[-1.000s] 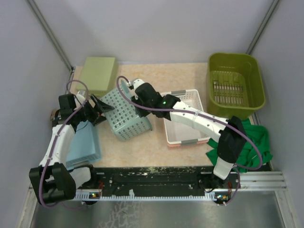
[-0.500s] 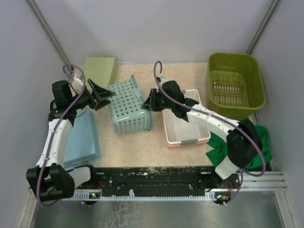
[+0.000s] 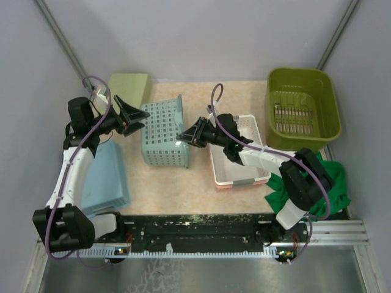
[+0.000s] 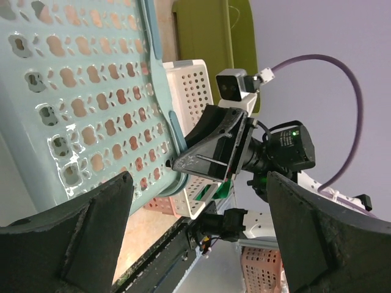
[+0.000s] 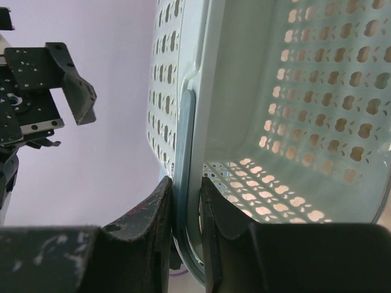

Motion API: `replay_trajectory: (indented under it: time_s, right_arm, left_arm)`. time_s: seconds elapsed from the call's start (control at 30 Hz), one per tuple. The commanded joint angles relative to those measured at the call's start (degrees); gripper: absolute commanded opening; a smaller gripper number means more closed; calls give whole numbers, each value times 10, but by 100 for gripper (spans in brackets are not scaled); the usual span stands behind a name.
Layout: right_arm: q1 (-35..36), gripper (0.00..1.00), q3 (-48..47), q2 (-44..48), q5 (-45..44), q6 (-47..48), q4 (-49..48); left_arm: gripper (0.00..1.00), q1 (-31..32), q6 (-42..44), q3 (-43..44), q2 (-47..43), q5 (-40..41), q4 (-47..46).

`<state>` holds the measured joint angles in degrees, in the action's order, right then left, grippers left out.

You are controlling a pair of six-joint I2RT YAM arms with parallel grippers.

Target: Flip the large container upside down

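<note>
The green tub (image 3: pixel 302 110) sits upright in the far right corner, well apart from both grippers. The right gripper (image 3: pixel 181 135) pinches the teal basket (image 3: pixel 164 133) by its rim. The left gripper (image 3: pixel 137 119) gapes beside the basket.

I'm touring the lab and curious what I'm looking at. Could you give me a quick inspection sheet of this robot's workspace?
Surface: beige tabletop.
Job's things: teal basket tipped on its side.
Clutter: olive-green tub upright at the far right, untouched; white basket; pale-green tray; pale-blue tray; green cloth.
Jaws: left jaws open beside the teal basket; right jaws clamped on its rim.
Cables: purple cables loop along both arms.
Surroundings: grey walls.
</note>
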<state>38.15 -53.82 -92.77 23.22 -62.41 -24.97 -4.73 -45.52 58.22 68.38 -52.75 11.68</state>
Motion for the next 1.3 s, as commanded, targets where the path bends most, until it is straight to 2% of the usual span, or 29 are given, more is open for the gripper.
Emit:
replay_trajectory:
  time_s: [0.0,0.1,0.23,0.37,0.53,0.8,0.97,1.27]
  right_arm:
    - [-12,0,26,-3,-41,-16,43]
    - [-26,0,48,10,-28,-26,13]
    - [-58,0,88,-5,52,-63,-125]
    - [-80,0,108,-14,97,-86,-188]
    - [-95,0,134,-46,118,-130,-268]
    - [-113,0,158,-70,121,-164,-326]
    - [-145,0,191,-60,120,-166,-342]
    - [-149,0,150,-35,111,-91,-202]
  left_arm:
    - [94,3,24,42,2,3,7]
    - [94,2,34,49,7,10,16]
    - [94,2,29,44,14,-1,4]
    - [95,2,33,44,15,4,9]
    - [95,2,34,44,15,6,13]
    - [95,2,34,43,13,9,16]
    - [95,2,32,47,17,10,17]
    - [95,2,37,41,23,18,25]
